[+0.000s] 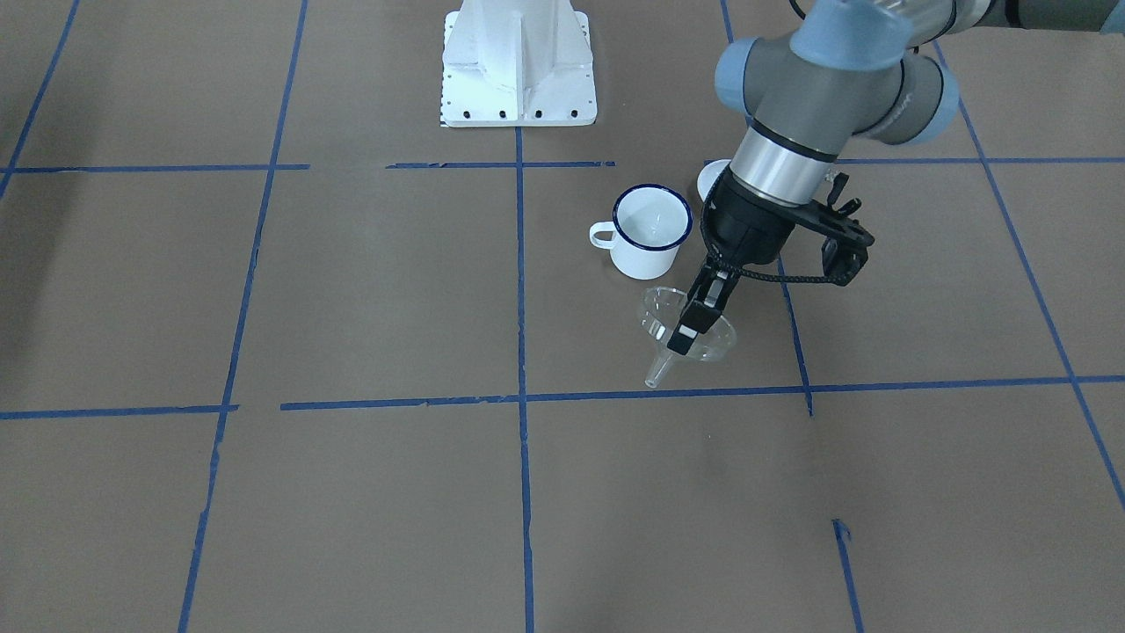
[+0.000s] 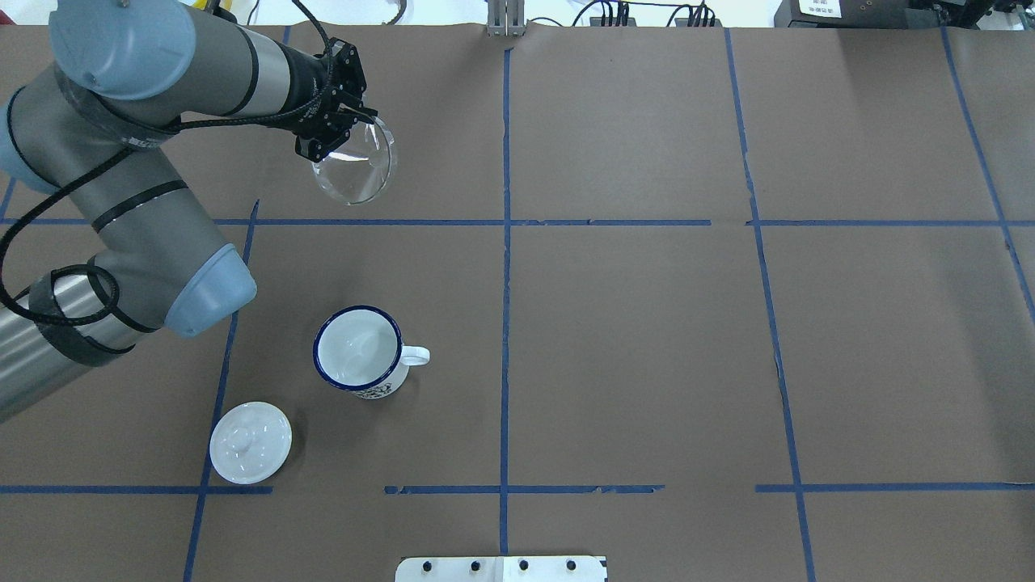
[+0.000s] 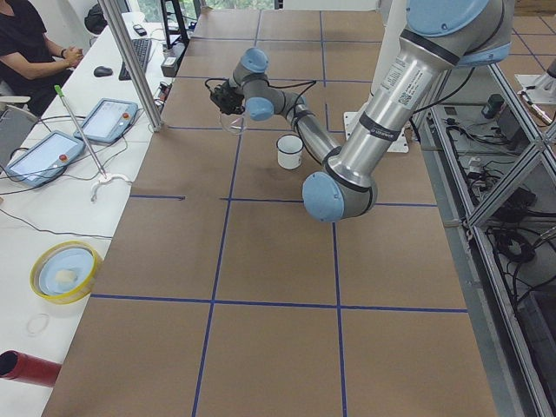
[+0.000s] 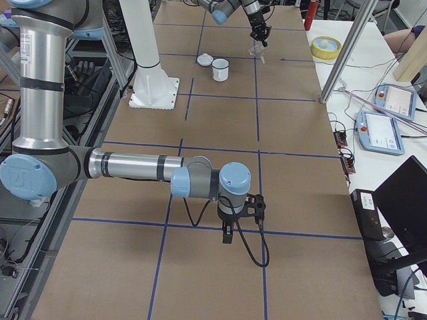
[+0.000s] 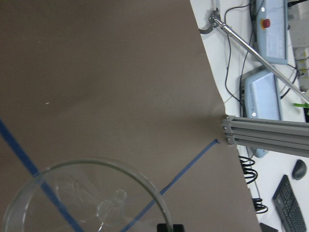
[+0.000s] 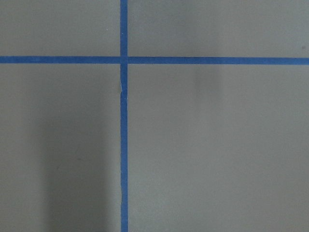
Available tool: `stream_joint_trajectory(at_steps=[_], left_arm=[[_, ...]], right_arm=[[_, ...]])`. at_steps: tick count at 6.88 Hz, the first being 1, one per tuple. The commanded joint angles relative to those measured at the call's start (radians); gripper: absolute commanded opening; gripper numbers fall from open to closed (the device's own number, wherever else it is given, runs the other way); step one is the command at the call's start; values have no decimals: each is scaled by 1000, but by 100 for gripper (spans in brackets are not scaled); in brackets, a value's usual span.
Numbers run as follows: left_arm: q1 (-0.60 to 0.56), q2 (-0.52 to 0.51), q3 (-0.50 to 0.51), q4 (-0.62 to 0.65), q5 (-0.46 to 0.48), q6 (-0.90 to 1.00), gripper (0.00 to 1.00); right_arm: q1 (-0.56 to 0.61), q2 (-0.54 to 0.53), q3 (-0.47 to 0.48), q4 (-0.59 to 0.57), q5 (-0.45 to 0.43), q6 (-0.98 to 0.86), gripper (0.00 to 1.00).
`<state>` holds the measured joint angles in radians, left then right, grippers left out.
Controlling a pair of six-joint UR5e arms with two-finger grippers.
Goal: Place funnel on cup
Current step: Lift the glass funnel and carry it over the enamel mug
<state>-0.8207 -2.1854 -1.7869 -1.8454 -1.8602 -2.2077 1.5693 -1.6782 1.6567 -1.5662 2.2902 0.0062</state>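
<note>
My left fingers are clamped on just the funnel rim — a thin hold that may slip or tilt over the cup. Right fingers — empty, but open or closed I cannot tell.

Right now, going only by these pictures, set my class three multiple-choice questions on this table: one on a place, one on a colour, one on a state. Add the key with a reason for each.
1. Where is the white lid in relation to the cup?
A. On top of the cup.
B. On the table, apart from the cup.
C. Inside the cup.

2. What colour is the cup's rim?
A. Red.
B. Green.
C. Dark blue.

3. What state is the funnel in?
A. Gripped at its rim by the left gripper.
B. Seated in the cup.
C. Lying loose on the table.

Key:
1 B: the lid lies on the table beside the cup, with a gap between them.
2 C: a dark blue band rings the cup's mouth.
3 A: the left gripper is shut on the funnel's rim, away from the cup.
</note>
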Motion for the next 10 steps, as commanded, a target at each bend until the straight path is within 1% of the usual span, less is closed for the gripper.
stream_joint_trajectory(at_steps=[1, 2, 3, 4, 7, 10], left_arm=[[3, -92, -78, 443, -106, 80, 0], [20, -114, -80, 565, -126, 91, 0], [40, -120, -86, 659, -192, 153, 0], [73, -117, -81, 667, -209, 161, 0], [142, -111, -72, 669, -211, 161, 0], [161, -91, -62, 664, -203, 187, 0]], right_arm=[[0, 0, 0, 0, 0, 0, 100], [0, 0, 0, 0, 0, 0, 100], [0, 0, 0, 0, 0, 0, 100], [0, 0, -2, 0, 0, 0, 100], [0, 0, 0, 0, 0, 0, 100], [0, 0, 0, 0, 0, 0, 100]])
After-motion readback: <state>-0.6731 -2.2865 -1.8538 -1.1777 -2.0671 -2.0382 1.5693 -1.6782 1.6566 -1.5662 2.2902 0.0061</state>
